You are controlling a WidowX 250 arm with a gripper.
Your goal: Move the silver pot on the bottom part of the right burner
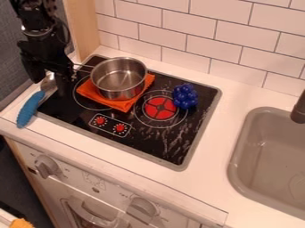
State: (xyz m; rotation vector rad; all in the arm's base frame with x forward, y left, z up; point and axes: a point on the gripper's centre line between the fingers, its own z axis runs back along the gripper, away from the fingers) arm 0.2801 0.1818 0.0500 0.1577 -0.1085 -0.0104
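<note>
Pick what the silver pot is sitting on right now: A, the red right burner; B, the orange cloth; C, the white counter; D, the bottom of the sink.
B: the silver pot rests on the orange cloth, left of the red burner.

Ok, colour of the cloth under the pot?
The cloth is orange, seen best in the camera view.

No text I can read.
Marks [94, 179] on the oven panel [114, 192], lower than my pincer [53, 76], are too small.
</note>
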